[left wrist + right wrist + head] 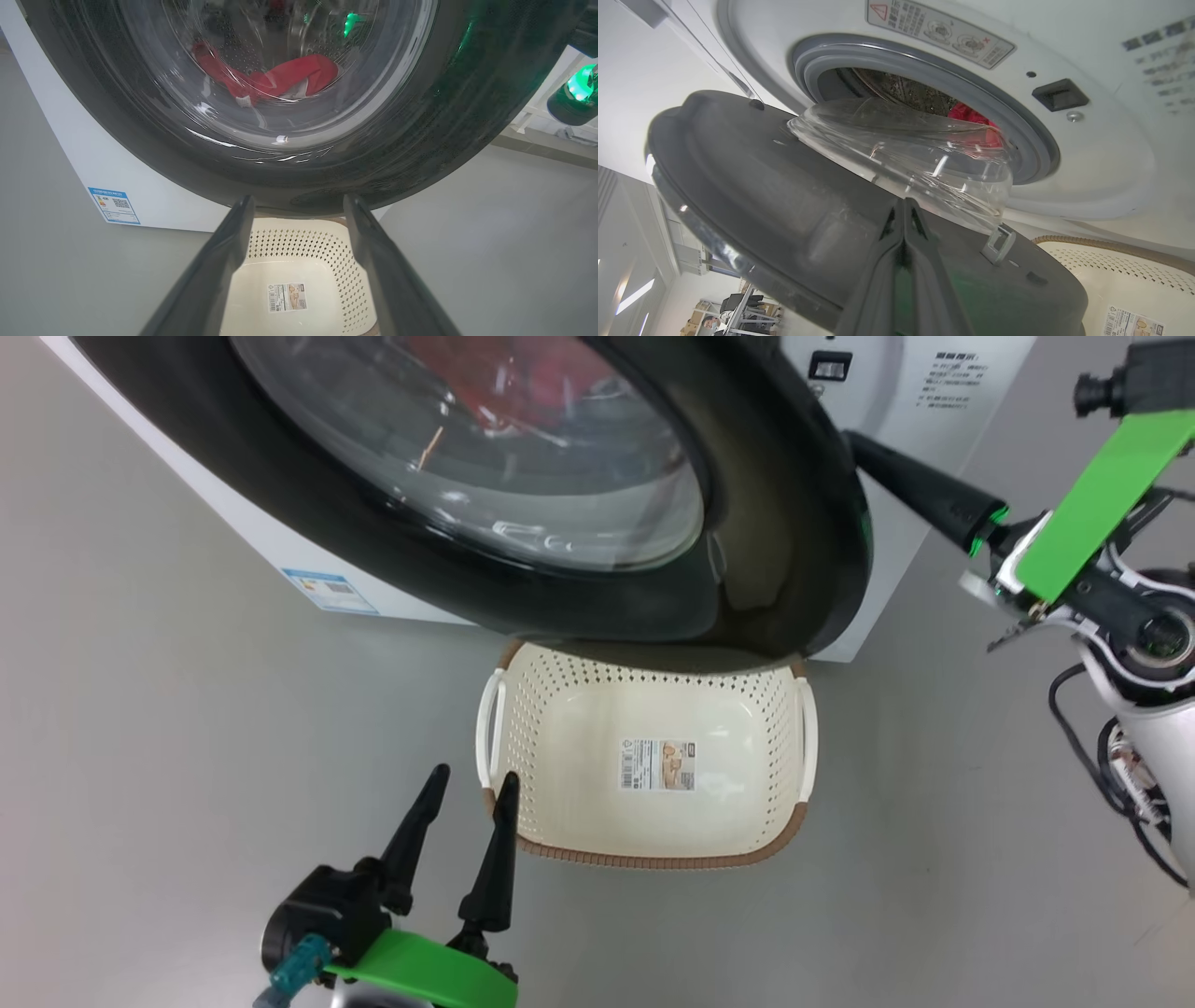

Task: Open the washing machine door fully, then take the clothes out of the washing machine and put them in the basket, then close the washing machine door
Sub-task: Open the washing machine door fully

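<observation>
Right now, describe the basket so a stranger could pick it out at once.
Find the big white washing machine; its round black-rimmed door hangs ajar. On the grey floor, partly under that door, sits the basket, a rounded-rectangular tub. It alone is cream perforated plastic with a brown rim, white side handles and a paper label on its empty bottom.

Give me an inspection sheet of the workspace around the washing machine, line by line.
Surface: grey floor, smooth.
Job's things: washing machine door partly open, hanging over the basket; red clothes in the washing machine drum; basket empty, on the floor.
Clutter: nothing seen.
Grippers: left gripper open, near the basket's left rim; right gripper shut, tips against the door's inner face.
Cables: black cables looped at the head view's right edge.
Surroundings: a person among office furniture, far off.
</observation>
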